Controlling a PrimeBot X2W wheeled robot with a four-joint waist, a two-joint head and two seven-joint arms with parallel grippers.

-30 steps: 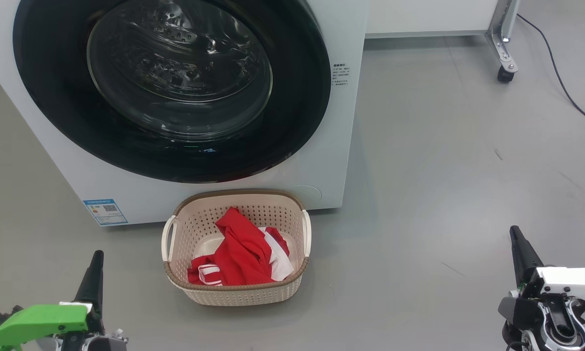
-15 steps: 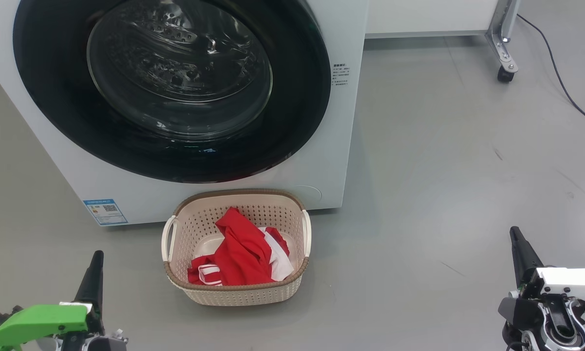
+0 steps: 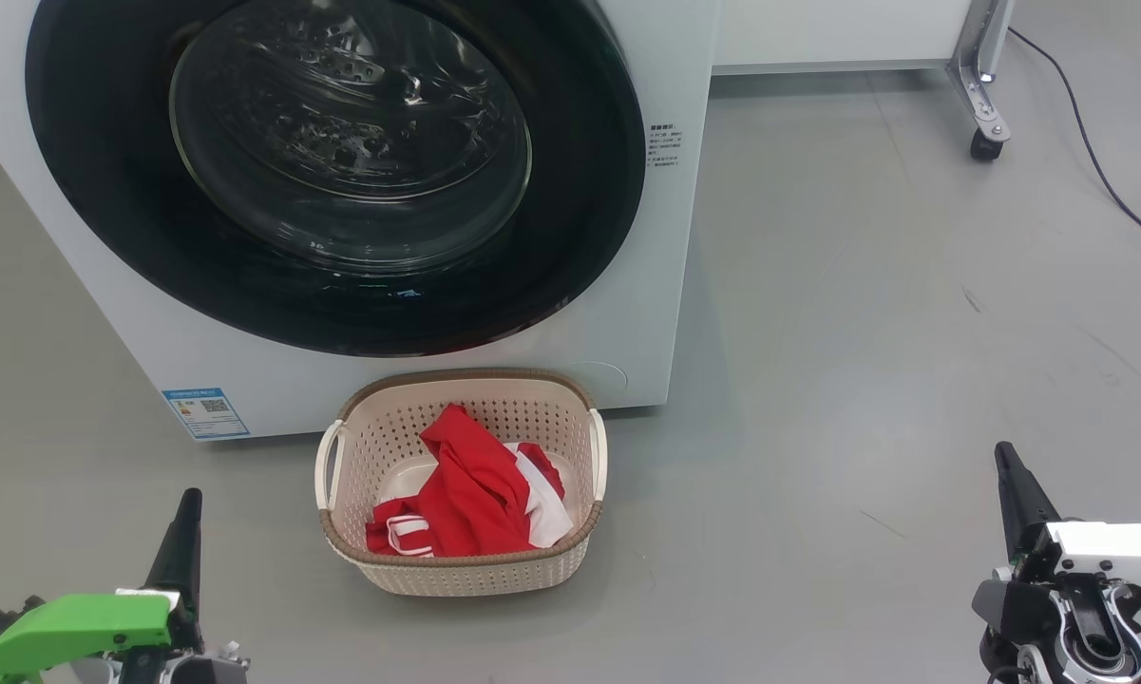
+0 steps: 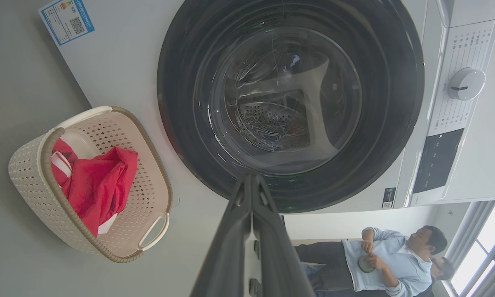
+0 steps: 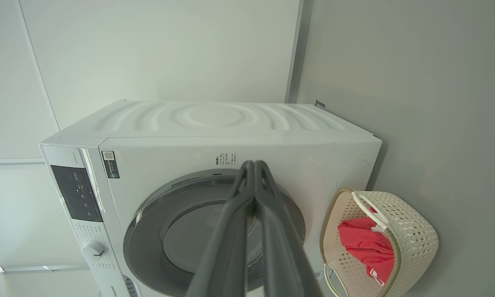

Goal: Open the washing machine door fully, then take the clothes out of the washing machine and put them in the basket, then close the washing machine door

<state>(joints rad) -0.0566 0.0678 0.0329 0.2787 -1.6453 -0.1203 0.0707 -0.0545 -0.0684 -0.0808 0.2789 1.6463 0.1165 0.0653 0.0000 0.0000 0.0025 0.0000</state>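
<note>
Both the left pincer point(image 3: 190, 498) and right pincer point(image 3: 1003, 450) are clenched empty at the bottom corners, so the glossy black-ringed glass door point(image 3: 342, 161) should be checked flush.

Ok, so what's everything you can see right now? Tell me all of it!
floor: one, grey, under everything
washer: one, white, at the back
door: one, black ring with clear glass, shut on the washer's front
basket: one, cream with brown rim, on the floor before the washer
clothes: one heap, red with white, in the basket
sticker: one, blue, washer's lower left corner
dial: one, white, top of the washer's front
cable: one, black, floor at far right
metal leg: one, silver with a black wheel, far right
people: two, one in pale blue, beyond the washer
left fingers: two, dark, shut, lower left
right fingers: two, dark, shut, lower right
</note>
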